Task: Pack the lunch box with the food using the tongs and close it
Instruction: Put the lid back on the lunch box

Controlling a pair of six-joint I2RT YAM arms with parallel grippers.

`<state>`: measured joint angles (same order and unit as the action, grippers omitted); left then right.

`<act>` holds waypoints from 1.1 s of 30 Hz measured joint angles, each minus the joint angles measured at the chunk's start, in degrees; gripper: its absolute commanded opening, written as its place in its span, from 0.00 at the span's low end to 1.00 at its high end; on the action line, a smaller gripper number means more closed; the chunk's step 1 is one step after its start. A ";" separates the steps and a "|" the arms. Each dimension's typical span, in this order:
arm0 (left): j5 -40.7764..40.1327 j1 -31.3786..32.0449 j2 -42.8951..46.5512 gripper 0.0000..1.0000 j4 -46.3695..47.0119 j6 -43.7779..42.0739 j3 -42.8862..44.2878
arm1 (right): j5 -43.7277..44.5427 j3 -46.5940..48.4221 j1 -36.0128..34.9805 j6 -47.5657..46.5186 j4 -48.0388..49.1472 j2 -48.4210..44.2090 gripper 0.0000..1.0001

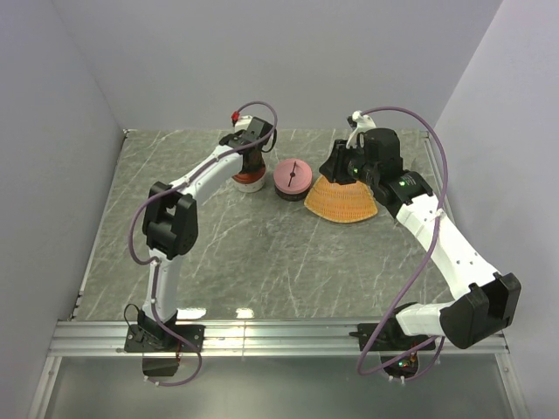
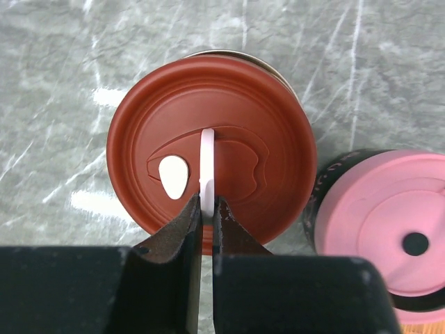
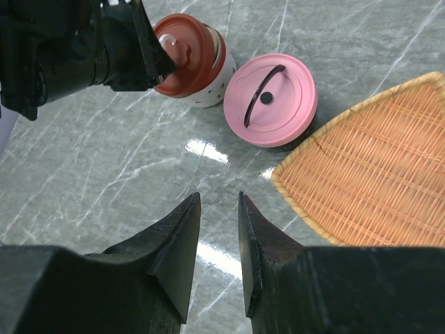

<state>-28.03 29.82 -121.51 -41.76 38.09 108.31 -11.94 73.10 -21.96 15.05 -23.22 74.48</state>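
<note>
Left gripper [image 1: 248, 154] is at the far side of the table [image 1: 262, 253] in your overhead view. Its arm reaches forward from the near-left base with the elbow raised and the wrist pointing down onto the red-lidded container [image 1: 248, 179]. Just right of that stands the pink-lidded container [image 1: 293, 177], and the orange woven tray [image 1: 342, 202] lies just beside it; you cannot tell whether they touch. Your right arm rises from the near-right base and bends in to the left, so the right gripper [image 1: 335, 164] hangs over the tray's far edge. The table is grey marble-patterned with pale veins. A metal rail [image 1: 279, 336] runs along its near edge, and plain pale walls close it in on the left, back and right.

From your left wrist camera, the two fingers are pinched tight on the upright white handle [image 2: 206, 156] in the middle of the red-brown lid. A white oval tab [image 2: 172, 176] lies on the lid just left of the handle. The pink lid sits at the right edge, with a small black hole in it.

From your right wrist camera, the jaws stand a little apart with nothing between them and only bare marble below. Beyond them, the left gripper is on the red-lidded container at far left. The pink lid next to it carries a thin black arched handle, and the tray fills the right side.
</note>
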 measured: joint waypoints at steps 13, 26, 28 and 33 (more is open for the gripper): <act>6.10 -2.23 -5.14 0.00 -5.64 -1.53 9.27 | 0.00 0.02 0.00 -0.09 -0.04 0.13 0.36; 7.85 -3.39 -10.34 0.00 -10.82 -2.95 18.75 | 0.00 0.07 0.00 -0.20 -0.20 0.68 0.36; 7.80 -3.39 -10.27 0.00 -10.56 -2.95 18.49 | 0.00 0.07 0.00 -0.20 -0.20 0.70 0.36; 7.65 -3.39 -9.66 0.00 -10.01 -3.04 17.73 | 0.00 0.07 0.00 -0.20 -0.20 0.72 0.36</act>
<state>-20.38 26.44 -131.17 -51.77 35.05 126.04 -11.94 73.17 -21.96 14.85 -23.42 75.20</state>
